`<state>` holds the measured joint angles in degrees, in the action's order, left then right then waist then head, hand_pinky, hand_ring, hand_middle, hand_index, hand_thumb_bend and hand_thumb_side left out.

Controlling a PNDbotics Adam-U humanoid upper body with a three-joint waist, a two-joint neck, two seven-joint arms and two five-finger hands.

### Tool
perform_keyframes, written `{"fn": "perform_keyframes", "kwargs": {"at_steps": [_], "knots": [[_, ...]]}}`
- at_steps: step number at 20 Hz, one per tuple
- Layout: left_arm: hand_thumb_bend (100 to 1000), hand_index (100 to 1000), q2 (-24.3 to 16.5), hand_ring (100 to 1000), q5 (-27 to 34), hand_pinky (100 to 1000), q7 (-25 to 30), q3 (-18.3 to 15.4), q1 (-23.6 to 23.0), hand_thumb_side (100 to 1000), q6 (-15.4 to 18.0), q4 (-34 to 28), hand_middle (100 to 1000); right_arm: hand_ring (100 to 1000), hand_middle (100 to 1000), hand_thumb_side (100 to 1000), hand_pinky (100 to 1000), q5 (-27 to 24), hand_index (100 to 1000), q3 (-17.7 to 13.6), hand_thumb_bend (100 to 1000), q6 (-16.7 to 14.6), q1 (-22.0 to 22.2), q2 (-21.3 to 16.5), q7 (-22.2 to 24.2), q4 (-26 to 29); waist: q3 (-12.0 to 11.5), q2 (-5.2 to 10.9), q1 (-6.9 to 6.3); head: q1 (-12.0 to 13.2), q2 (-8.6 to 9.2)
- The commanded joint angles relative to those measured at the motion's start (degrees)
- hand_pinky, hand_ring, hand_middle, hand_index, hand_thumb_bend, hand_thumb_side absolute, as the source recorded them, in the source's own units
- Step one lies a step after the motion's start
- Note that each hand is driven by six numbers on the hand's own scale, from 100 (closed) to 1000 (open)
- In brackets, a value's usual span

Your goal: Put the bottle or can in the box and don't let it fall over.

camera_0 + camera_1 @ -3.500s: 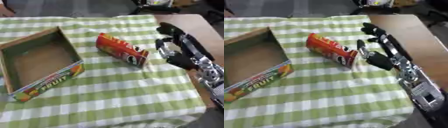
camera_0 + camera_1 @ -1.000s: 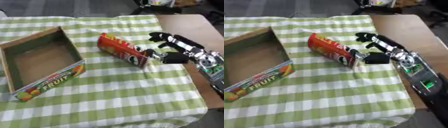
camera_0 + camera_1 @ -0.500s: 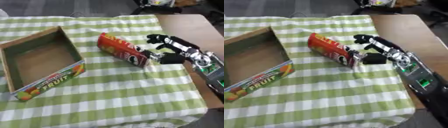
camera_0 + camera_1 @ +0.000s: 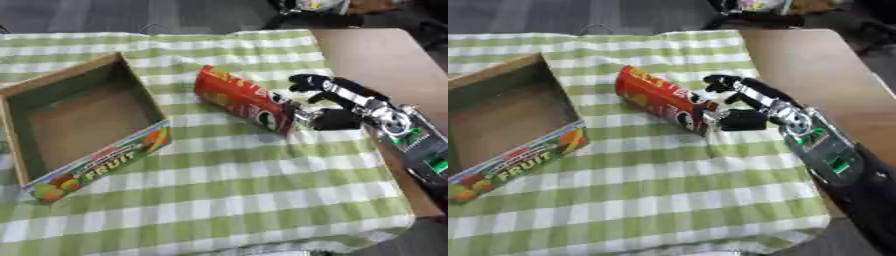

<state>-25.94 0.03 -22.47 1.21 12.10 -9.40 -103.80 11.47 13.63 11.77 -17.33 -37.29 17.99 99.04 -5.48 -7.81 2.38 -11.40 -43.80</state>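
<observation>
Now, the scene: a green-and-white checked cloth (image 4: 219, 200) covers the table, with bare wood at 3 o'clock.
Can: the red crisp tube (image 4: 243, 99) lies on its side near the cloth's centre, its dark end pointing to 4 o'clock, its far end to 10 o'clock.
Box: the open cardboard fruit box (image 4: 105, 160) sits at 9 o'clock from the tube, well apart from it, nothing inside.
My right hand (image 4: 745, 106): at the tube's dark end, fingers spread and curving over its upper side, thumb low beside the end; I cannot tell whether they touch it.
My left hand: not in sight.
Handling, as I judge it: a light, stiff cardboard cylinder with a smooth skin, so it may roll or slide; squeezing hard could dent it.
Where to hold: around the body just above the dark end, fingers and thumb on opposite sides.
Risk: tall and narrow, it could tip once stood upright in the box.
</observation>
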Motion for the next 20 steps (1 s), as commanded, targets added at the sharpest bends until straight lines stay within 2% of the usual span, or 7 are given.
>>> {"fn": "perform_keyframes", "kwargs": {"at_steps": [1,5,12,20], "knots": [[100,704,-1.2,630,0.0,608,0.2,-0.2,0.8,697,0.0,-0.9,550,951,869,599,853,0.9,972,-0.1,286,-0.5,-1.2,-0.6,0.3,-0.5,0.0,0.06,-0.71,-0.3,-0.13],[100,704,-1.2,630,0.1,608,0.2,-0.2,0.7,698,0.0,-0.9,550,919,853,583,848,2.3,960,0.0,298,-0.8,-1.7,-0.3,0.1,-1.6,-0.1,-0.10,-0.75,-0.3,-0.07],[100,704,-1.1,629,0.2,608,0.2,-0.2,0.7,698,0.0,-0.9,551,918,841,576,848,4.1,958,0.3,299,-0.8,-2.3,0.3,-0.7,-3.8,-0.2,-0.35,-0.81,-0.4,0.08],[100,704,-1.0,629,0.2,609,0.2,-0.2,0.7,698,0.0,-0.9,551,931,841,572,852,4.6,956,0.8,298,-1.3,-2.7,0.6,0.4,-5.5,-0.2,-0.66,-0.90,-0.7,0.14]]}}
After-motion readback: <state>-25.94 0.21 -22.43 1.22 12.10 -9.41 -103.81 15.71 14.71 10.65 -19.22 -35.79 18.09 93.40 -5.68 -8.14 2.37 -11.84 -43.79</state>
